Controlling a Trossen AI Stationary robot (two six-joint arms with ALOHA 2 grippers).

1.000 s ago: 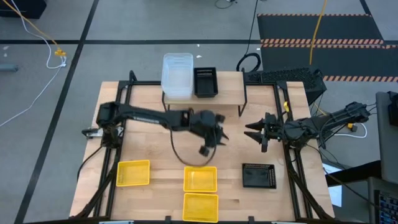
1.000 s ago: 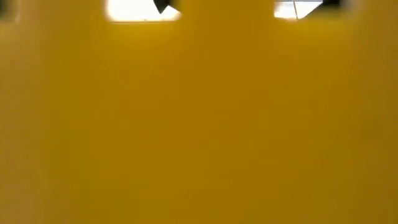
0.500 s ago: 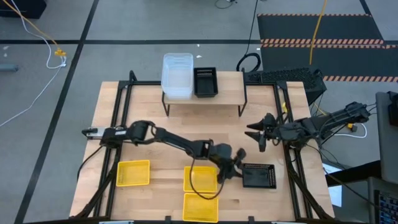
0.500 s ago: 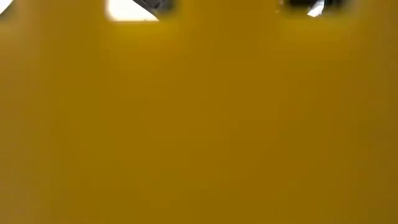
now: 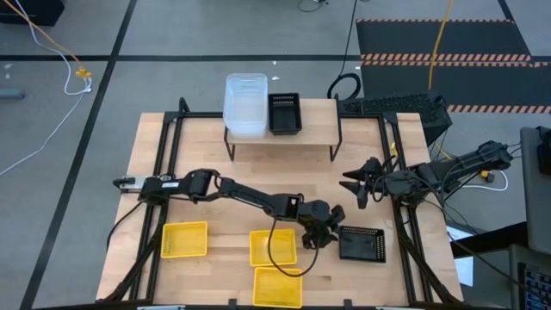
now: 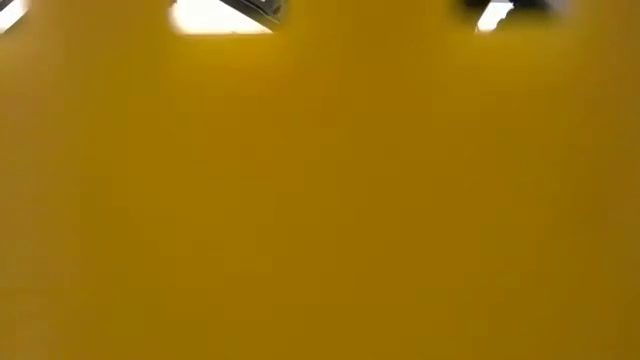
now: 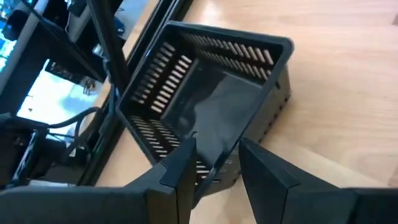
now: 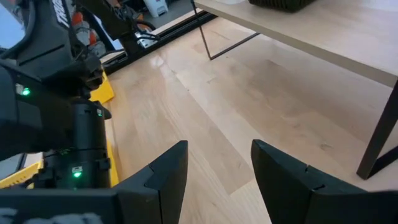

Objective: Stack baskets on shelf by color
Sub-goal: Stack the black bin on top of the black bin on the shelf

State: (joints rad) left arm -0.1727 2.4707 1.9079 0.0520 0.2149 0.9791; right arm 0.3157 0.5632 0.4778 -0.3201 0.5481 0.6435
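Note:
A black perforated basket [image 5: 362, 244] sits on the table at the near right. My left gripper [image 5: 323, 231] is at its left wall, open, with one finger inside the basket [image 7: 211, 106] and one outside. My right gripper [image 5: 357, 185] hovers open near the table's right edge, holding nothing. The shelf [image 5: 310, 133] stands at the far middle and carries a stack of clear baskets [image 5: 245, 105] and another black basket [image 5: 285, 114]. Three yellow baskets [image 5: 185, 239], [image 5: 273, 247], [image 5: 277, 287] rest on the table near the front edge. My left gripper straddles the black basket's wall close to a corner [image 7: 217, 169], slanting down from the table's left. One finger [image 7: 181, 167] is inside and the other [image 7: 264, 171] is outside. I cannot tell whether the fingers touch the wall. The basket's bottom is on the table.
A yellow basket wall [image 6: 320, 200] fills nearly the whole low view. The shelf's thin black legs [image 8: 379, 134] stand beyond my right gripper. Bare tabletop [image 5: 198, 164] lies between the shelf and the yellow baskets. A black frame runs along the table's sides.
My left arm has swung from the table's middle toward the near right and come down at the black basket's left wall. In the last half second it has only edged closer to the basket.

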